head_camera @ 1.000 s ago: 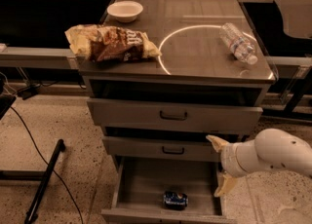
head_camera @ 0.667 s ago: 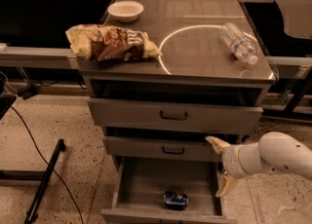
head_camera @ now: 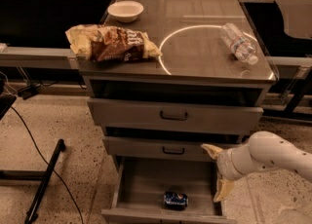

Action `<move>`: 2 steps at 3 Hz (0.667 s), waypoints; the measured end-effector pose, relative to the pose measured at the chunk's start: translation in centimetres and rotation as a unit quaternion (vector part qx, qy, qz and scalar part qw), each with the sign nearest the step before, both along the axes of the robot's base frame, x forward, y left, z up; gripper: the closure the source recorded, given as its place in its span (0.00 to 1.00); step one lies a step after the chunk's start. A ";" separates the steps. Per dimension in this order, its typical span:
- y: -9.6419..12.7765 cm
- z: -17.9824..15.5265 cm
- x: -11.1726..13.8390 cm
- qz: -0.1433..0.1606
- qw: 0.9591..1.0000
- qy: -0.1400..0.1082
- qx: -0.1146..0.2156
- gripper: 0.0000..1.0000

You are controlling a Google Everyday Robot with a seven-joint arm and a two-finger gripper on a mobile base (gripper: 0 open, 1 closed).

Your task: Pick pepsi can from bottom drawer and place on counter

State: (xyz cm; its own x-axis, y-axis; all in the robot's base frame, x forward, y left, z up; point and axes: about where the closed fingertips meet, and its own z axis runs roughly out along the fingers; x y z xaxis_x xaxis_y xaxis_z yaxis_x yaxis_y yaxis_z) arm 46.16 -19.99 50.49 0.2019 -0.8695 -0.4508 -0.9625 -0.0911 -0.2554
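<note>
Can (head_camera: 175,199) looks to lie on its side in the open bottom drawer (head_camera: 146,179), near the drawer's front wall, below the desk's (head_camera: 204,57) front edge. Gripper (head_camera: 218,172) hangs at the drawer's right wall, jaws apart, holding nothing, not touching the can. Reach step, I'd say: swing left, clear that wall, drop straddling the can's body. Bottle (head_camera: 238,43) lies by the desk's right edge.

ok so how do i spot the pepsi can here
Find the grey metal drawer cabinet, then its open bottom drawer. The small blue pepsi can lies alone near its front, left of the robot's open cream claw.
</note>
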 end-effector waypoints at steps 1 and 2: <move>-0.1 -6.9 -1.6 -0.001 0.996 0.087 0.007 0.00; -0.1 -6.9 -1.7 -0.001 0.996 0.087 0.007 0.00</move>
